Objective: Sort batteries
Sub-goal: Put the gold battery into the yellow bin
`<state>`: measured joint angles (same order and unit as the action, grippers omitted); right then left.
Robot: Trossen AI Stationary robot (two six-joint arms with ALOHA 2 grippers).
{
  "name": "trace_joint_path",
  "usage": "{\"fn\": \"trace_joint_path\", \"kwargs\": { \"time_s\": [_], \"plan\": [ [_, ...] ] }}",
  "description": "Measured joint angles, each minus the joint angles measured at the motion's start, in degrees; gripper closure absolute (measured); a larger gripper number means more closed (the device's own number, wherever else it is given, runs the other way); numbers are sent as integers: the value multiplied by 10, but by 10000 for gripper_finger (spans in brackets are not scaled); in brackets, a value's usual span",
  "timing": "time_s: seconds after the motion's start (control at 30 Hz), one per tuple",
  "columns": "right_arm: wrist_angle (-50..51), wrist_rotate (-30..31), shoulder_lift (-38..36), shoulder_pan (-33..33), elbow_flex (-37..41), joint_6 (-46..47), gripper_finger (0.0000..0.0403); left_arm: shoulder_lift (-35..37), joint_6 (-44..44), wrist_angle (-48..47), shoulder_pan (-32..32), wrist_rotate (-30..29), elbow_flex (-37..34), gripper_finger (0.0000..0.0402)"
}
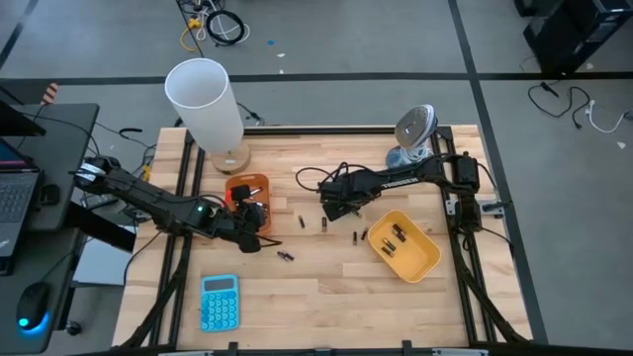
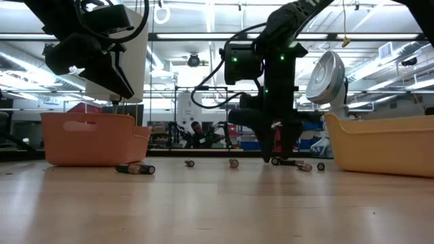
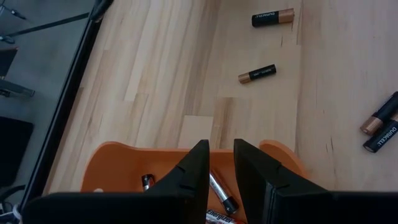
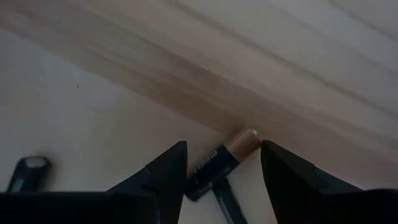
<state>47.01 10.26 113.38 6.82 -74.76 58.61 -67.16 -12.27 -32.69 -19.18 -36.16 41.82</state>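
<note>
Over the orange tray (image 1: 249,186) my left gripper (image 3: 219,146) hangs open with nothing between its fingers; several batteries (image 3: 221,194) lie in the tray below it. My right gripper (image 4: 222,144) points down, close over the table's middle (image 1: 331,210), and is open. Its fingers stand on either side of a black-and-copper battery (image 4: 219,163) lying on the wood, without touching it. Another dark battery (image 4: 28,171) lies to one side. More loose batteries (image 1: 324,225) are scattered between the two trays. The yellow tray (image 1: 420,262) at the right holds a few batteries (image 1: 394,242).
A tall white cylinder (image 1: 206,99) stands at the far left of the table and a small fan (image 1: 415,129) at the far right. A blue calculator (image 1: 219,302) lies near the front edge. Two batteries lie together toward the front.
</note>
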Motion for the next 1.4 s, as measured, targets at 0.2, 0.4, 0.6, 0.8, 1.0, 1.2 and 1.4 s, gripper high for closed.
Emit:
{"fn": "trace_joint_path", "kwargs": {
  "time_s": [0.2,0.4,0.6,0.8,1.0,1.2,1.4],
  "plan": [
    [-27,-17,-2,1,19,15,221,0,0,0,0,0,0,325],
    [-29,-20,-3,1,20,10,257,0,0,0,0,0,0,325],
    [-33,-22,-2,1,21,-13,323,0,0,0,0,0,0,325],
    [-41,-12,-2,0,21,-23,376,0,0,0,0,0,0,325],
    [-49,-11,-2,0,21,-32,376,0,0,0,0,0,0,325],
    [-51,-11,-12,0,23,-48,375,0,0,0,0,-1,0,325],
    [-57,4,-52,-3,22,-85,375,0,0,2,0,-2,0,325]
  ]
}}
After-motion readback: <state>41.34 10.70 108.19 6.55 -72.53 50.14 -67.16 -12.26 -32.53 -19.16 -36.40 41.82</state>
